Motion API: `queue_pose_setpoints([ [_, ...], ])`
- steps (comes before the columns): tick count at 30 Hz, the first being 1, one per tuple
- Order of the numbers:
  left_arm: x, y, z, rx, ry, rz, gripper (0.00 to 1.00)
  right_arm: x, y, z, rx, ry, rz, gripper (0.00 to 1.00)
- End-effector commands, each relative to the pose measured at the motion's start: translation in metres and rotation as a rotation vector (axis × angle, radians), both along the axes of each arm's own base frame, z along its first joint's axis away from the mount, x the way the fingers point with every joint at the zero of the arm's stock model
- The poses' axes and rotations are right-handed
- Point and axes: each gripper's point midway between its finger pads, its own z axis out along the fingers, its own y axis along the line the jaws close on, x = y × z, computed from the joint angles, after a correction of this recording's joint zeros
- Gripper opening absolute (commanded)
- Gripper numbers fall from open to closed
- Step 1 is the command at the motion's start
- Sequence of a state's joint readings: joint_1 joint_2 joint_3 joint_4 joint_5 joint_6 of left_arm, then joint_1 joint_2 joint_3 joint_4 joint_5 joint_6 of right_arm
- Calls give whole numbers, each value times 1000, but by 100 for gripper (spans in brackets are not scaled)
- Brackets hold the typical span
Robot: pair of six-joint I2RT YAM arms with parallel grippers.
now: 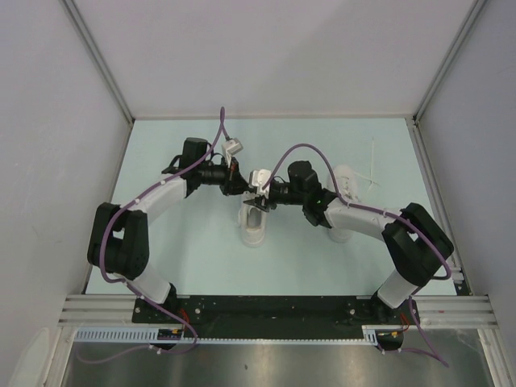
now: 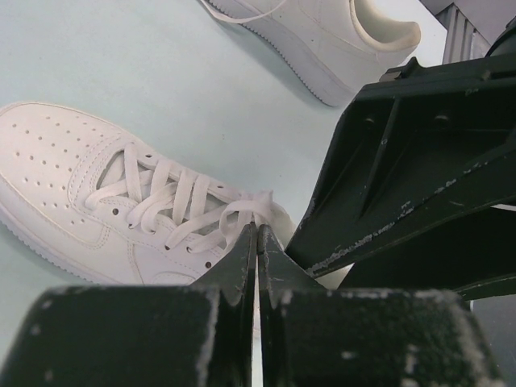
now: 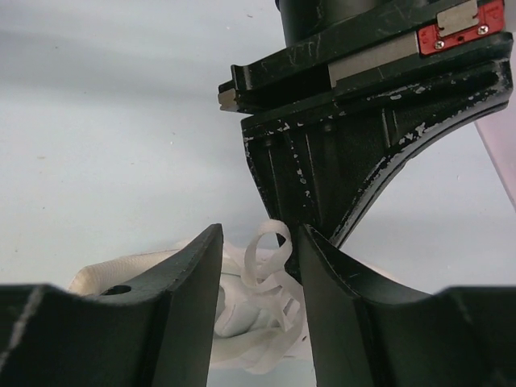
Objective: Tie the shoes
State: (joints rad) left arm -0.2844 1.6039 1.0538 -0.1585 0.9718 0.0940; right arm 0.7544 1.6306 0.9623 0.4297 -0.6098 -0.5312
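White sneaker (image 2: 64, 177) lies on the pale counter (image 2: 161, 89) just below the left jaws, which are pressed together on the end of its lace (image 2: 242, 211). The right jaws stand half apart, facing the left ones, and a loop (image 3: 270, 250) of that lace rises in the gap between them. The second sneaker (image 2: 322, 36) lies beyond the left jaws, apart from the first.
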Motion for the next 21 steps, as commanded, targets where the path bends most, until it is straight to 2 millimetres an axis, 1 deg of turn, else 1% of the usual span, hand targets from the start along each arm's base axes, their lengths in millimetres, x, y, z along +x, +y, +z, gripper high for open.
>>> queue_pose_setpoints([
  [1, 6, -5, 11, -23, -34, -12, 0, 4, 5, 3, 11, -69, 0, 47],
  [5, 6, -6, 12, -23, -34, -14, 0, 7, 6, 1, 10, -75, -8, 43],
  [8, 6, -6, 12, -20, -37, -15, 0, 8, 6, 2, 10, -81, -16, 34],
  [9, 6, -6, 12, -20, -39, -15, 0, 9, 5, 1, 8, -81, -21, 27],
  [10, 6, -6, 12, -20, -37, -16, 0, 9, 5, 2, 8, -84, -22, 22],
  [11, 6, -6, 12, -20, -37, -16, 0, 10, 4, 4, 8, -84, -28, 13],
  [14, 5, -6, 13, -19, -38, -18, 0, 13, 0, 10, 18, -76, -52, 0],
  [15, 5, -5, 13, -17, -38, -16, 0, 14, -2, 15, 29, -63, -63, 0],
  [16, 4, -4, 14, -18, -44, -17, 0, 18, -7, 17, 34, -50, -80, 0],
  [18, 3, -2, 14, -12, -44, -17, 0, 18, -14, 19, 35, -1, -98, 0],
  [19, 2, -1, 14, -9, -56, -22, 0, 22, -20, 17, 30, 15, -115, 0],
  [21, -1, 1, 14, -4, -58, -27, 0, 21, -28, 11, 8, 68, -128, 0],
])
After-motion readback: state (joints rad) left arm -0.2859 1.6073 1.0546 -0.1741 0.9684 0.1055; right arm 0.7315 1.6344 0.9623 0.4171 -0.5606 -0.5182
